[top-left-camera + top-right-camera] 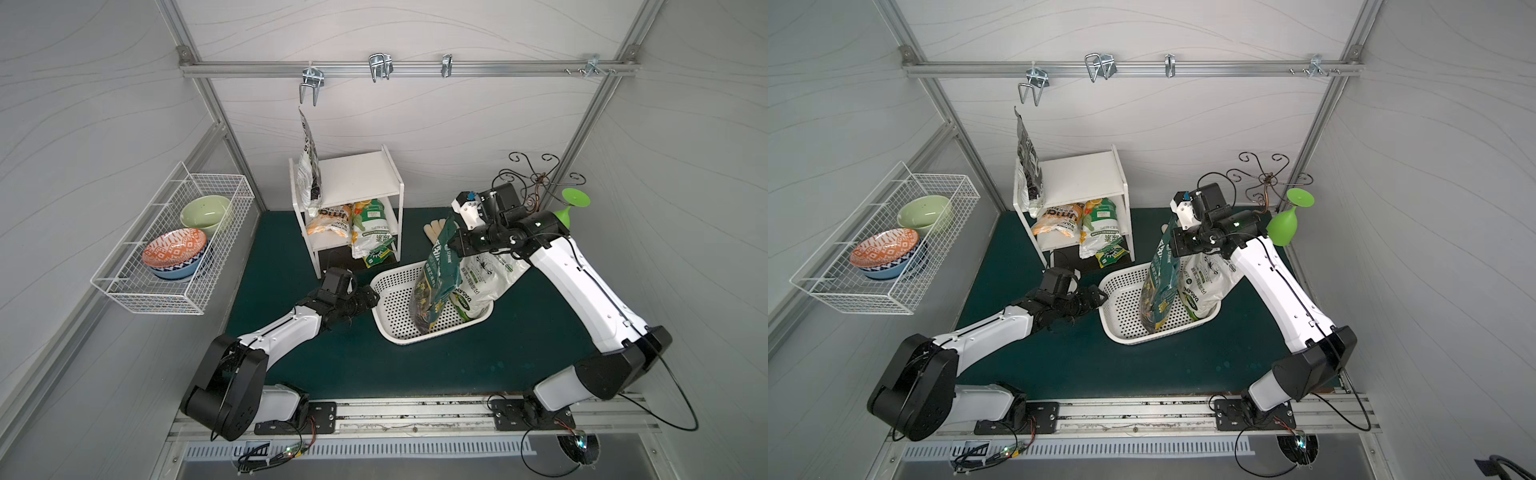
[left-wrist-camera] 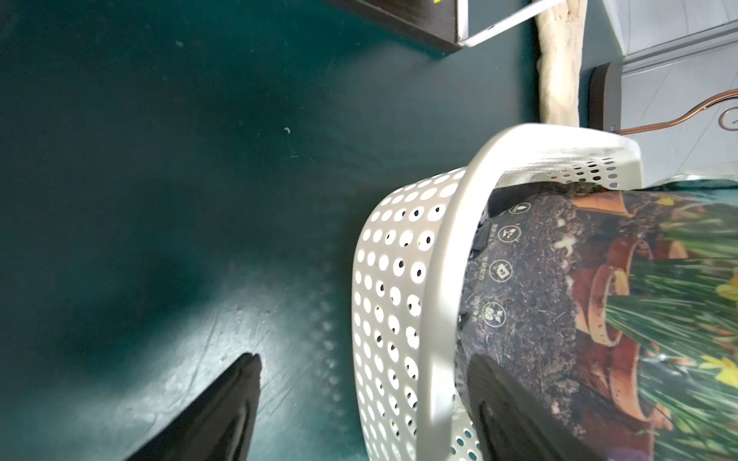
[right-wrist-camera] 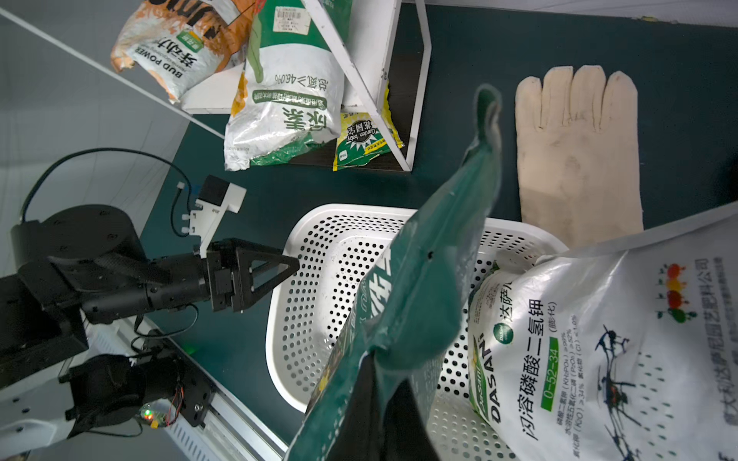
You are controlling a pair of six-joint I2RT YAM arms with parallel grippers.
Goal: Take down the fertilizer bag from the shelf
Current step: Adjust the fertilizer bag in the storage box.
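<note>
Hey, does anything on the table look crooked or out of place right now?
Yes. On the shelf, the white bag sticks out past the lower board's front edge, and the black-patterned bag stands at the top board's very edge. The green bag leans tilted in the basket.

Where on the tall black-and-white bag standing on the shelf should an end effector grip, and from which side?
Pinch the flat top seal of the black-and-white bag, coming down from above. It stands upright at the edge of the shelf, its thin top free; the lower body looks bulkier.
</note>
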